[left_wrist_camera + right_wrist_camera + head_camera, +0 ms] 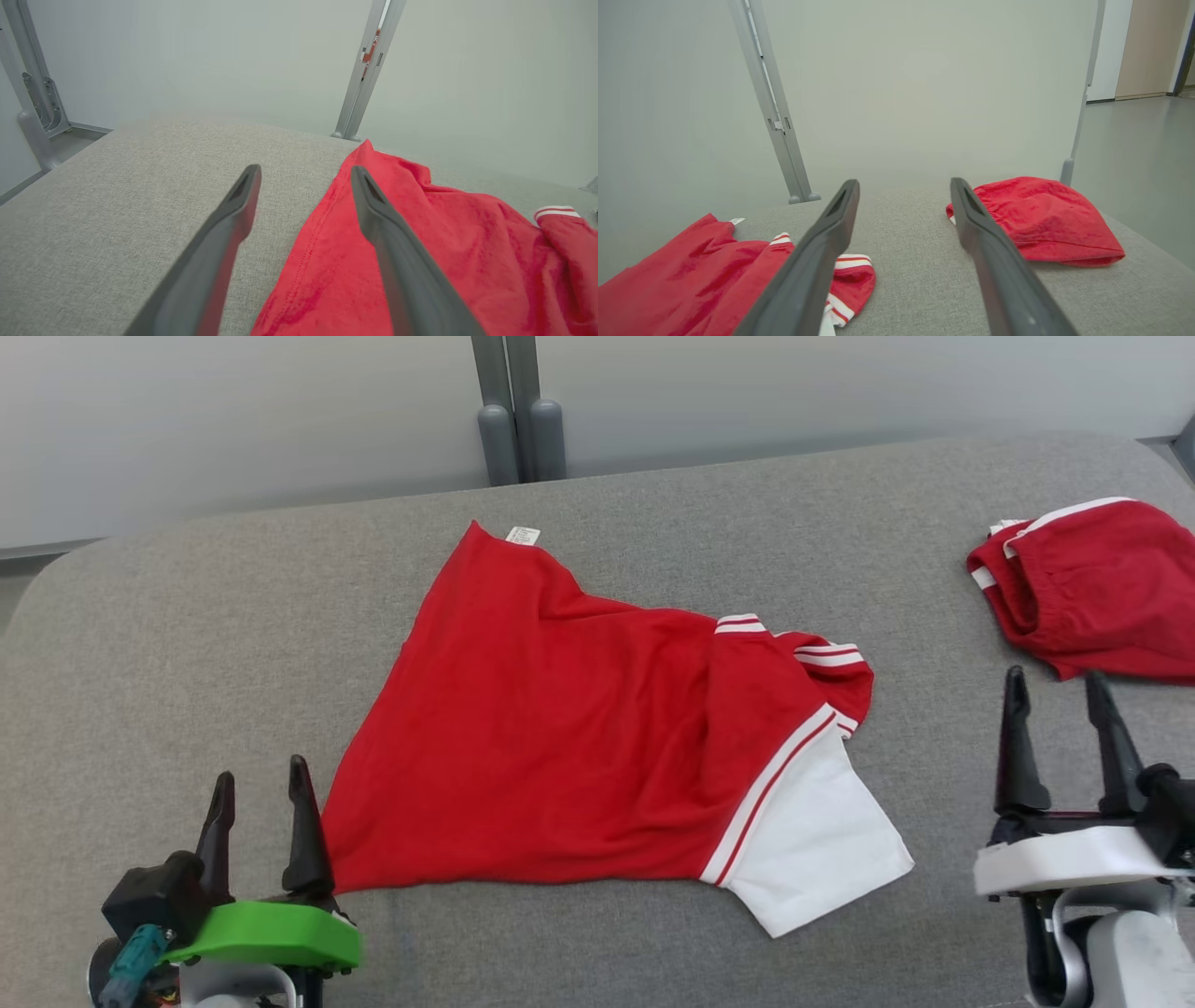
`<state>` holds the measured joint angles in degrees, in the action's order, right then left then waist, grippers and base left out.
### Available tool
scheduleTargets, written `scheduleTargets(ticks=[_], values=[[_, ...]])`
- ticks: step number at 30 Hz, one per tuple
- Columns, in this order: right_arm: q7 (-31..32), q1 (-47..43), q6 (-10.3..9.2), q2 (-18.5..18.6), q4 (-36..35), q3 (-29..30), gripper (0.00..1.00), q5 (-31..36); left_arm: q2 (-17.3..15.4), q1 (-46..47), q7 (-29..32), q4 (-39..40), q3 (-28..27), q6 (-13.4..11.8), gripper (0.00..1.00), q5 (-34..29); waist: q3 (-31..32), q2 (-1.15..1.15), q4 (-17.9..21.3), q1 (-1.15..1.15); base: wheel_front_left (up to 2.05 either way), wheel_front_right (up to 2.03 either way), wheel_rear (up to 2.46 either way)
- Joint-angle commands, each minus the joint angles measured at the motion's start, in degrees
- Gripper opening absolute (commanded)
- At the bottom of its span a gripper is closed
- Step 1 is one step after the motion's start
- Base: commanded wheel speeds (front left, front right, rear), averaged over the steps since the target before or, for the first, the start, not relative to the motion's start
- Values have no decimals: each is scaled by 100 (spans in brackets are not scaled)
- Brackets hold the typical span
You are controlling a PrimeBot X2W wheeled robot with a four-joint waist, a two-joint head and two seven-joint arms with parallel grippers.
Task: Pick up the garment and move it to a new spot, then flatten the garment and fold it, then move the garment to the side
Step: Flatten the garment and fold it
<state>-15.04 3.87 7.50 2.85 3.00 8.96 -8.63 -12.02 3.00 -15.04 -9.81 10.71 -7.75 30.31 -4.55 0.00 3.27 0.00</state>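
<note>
**Flattening in Hand, Nothing Gripped**

Head view: spotting the garment [579, 747] sprawled mid grey pad [187, 616], sleeve end bunched. Left gripper [261, 770] gaping at its near corner, right gripper [1053, 677] gaping well apart, near a second red piece [1102, 588] (a spare, probably).

Left wrist: straddling the hem, pinching nothing.

Right wrist: facing bare pad.

Next, likely: pinching the crumpled sleeves, tugging outward.

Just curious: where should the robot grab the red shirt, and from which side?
Probably the red shirt by its near hem corner, from the robot's left, where the left end effector sits: that edge lies flat and exposed; the sleeve end is bunched.
</note>
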Motion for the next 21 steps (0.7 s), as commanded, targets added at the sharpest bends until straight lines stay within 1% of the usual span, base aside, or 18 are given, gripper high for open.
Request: scheduleTargets(ticks=[1, 6, 10, 15, 21], values=[[-19, 49, -2, 7, -28, -143, 100, -18, 68, -105, -15, 82, -57, 100, 100, -159, 81, 0, -30, 0, 0, 0, 0], [-19, 28, -2, 8, 65, -618, 100, -44, 404, -234, -15, 118, -137, 382, 100, -474, 293, 0, -59, 0, 0, 0, 0], [-19, -68, -2, 11, 148, -874, 100, -88, 604, -360, -16, 53, -234, 514, 100, -619, 431, 0, -73, 0, 0, 0, 0], [-19, -172, -1, 9, 248, -1022, 100, -58, 749, -503, -16, -54, -389, 573, 100, -747, 501, 0, -107, 0, 0, 0, 0], [-19, -171, -2, 10, 385, -1142, 100, -4, 834, -527, -16, -173, -495, 657, 100, -871, 519, 0, -123, 0, 0, 0, 0]])
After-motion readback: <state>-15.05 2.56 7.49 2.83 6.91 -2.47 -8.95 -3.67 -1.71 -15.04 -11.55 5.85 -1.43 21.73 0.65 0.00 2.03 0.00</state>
